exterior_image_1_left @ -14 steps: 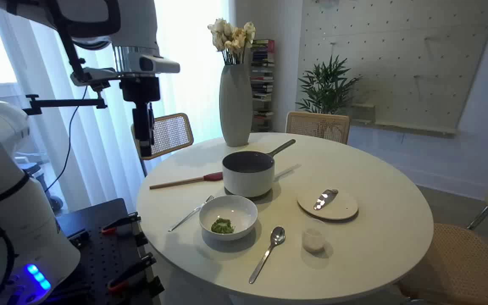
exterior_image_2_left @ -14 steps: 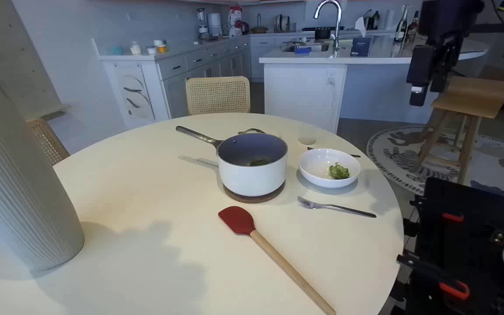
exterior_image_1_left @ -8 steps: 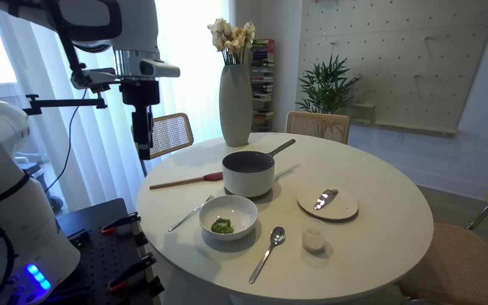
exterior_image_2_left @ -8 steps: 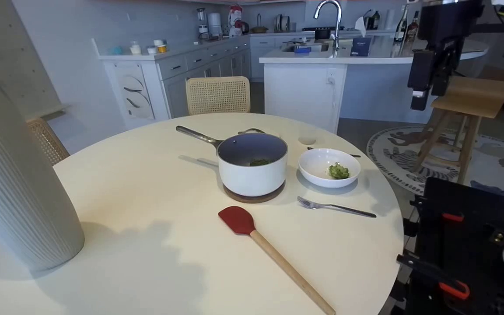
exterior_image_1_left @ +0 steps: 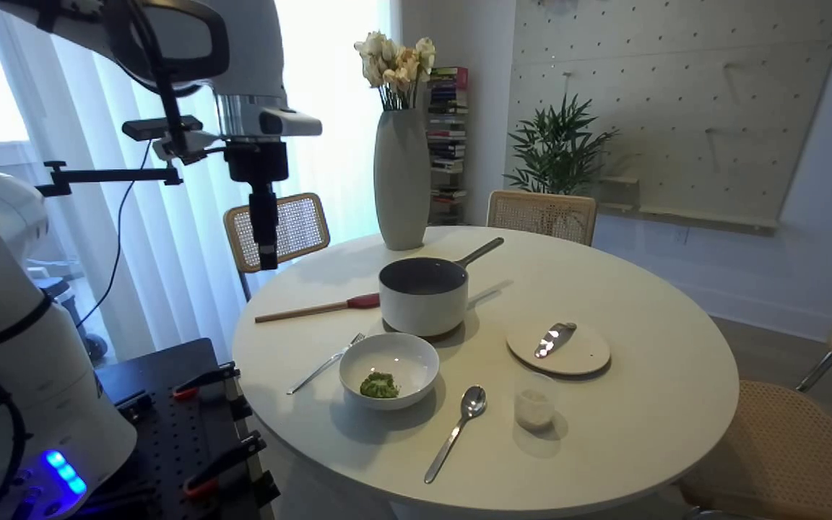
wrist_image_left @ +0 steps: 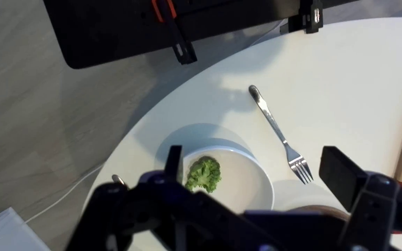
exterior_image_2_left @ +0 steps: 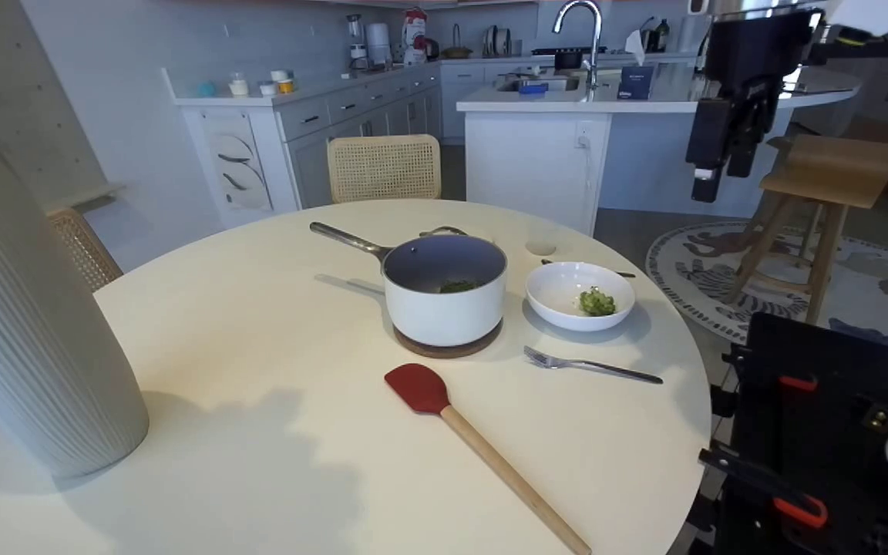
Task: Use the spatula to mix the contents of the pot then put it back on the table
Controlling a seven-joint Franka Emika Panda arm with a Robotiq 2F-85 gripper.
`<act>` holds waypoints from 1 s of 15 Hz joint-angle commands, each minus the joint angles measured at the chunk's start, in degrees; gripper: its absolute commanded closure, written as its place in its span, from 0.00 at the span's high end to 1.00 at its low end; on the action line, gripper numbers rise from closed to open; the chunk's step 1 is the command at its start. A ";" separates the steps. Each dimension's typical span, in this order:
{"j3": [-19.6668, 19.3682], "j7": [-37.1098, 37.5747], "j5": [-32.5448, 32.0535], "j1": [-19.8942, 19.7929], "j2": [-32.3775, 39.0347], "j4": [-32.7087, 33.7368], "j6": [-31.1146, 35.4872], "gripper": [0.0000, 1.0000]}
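The table [exterior_image_2_left: 259, 324], and my gripper [wrist_image_left: 257, 170] hanging above its level

From here I see its fingers [wrist_image_left: 342, 177] spread wide apart. The pot [exterior_image_2_left: 444, 317] stands upright near the bowl [exterior_image_2_left: 579, 321]. The spatula [exterior_image_2_left: 482, 448] lies on the table, its red head near the pot, and the fork [exterior_image_2_left: 598, 365] rests between spatula and bowl.

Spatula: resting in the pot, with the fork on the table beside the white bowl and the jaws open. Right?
Not quite: the spatula isn't in the pot; both exterior views show it lying on the table beside the pot. The rest stands: the fork is on the table beside the white bowl, and the jaws are open.
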 commanded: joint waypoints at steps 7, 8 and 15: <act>4.80 5.97 12.36 9.81 14.11 4.73 8.40 1.00; 5.28 6.11 13.51 10.72 14.29 4.47 8.98 1.00; 12.68 13.98 17.13 15.44 15.74 4.51 12.77 1.00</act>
